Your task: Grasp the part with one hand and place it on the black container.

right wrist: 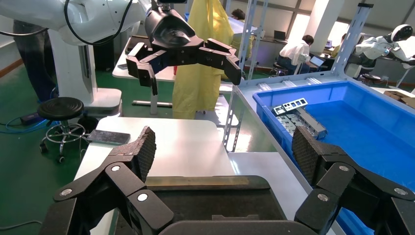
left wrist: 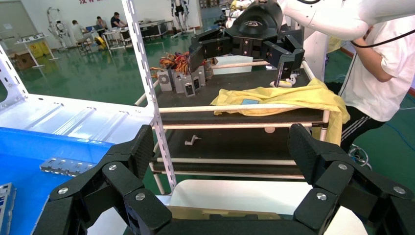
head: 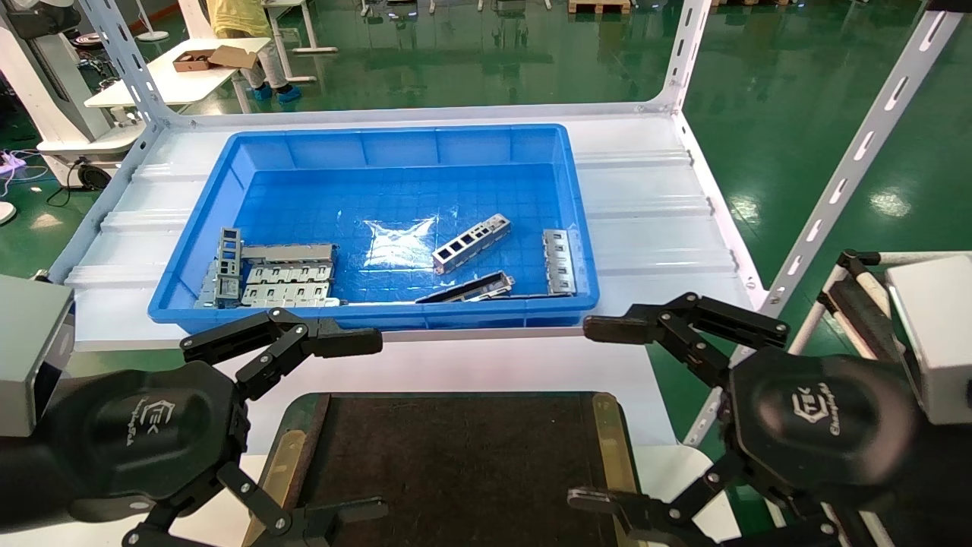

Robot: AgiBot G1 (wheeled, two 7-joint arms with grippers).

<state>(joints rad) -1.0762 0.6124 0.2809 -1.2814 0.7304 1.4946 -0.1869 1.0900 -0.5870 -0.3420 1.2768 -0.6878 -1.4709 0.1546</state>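
The part point(head: 471, 241), a slim silver bar with a row of square openings, lies at an angle in the middle of the blue bin point(head: 228, 171). The black container point(head: 456, 456) lies flat at the near edge of the table, with brass strips along its sides; it also shows in the right wrist view point(right wrist: 210, 200). My left gripper point(head: 368, 425) hangs open and empty over the container's left edge. My right gripper point(head: 592, 414) hangs open and empty over its right edge. Both are well short of the bin. Each wrist view shows its own pads wide apart with nothing between them point(left wrist: 142, 147) point(right wrist: 145, 147).
In the bin, wider silver plates point(head: 285, 275) are stacked at the left, a darker strip point(head: 467, 289) lies by the front wall and another silver piece point(head: 560, 260) at the right. White rack posts point(head: 850, 167) stand at the table's corners. A cart point(left wrist: 240, 122) stands to the right.
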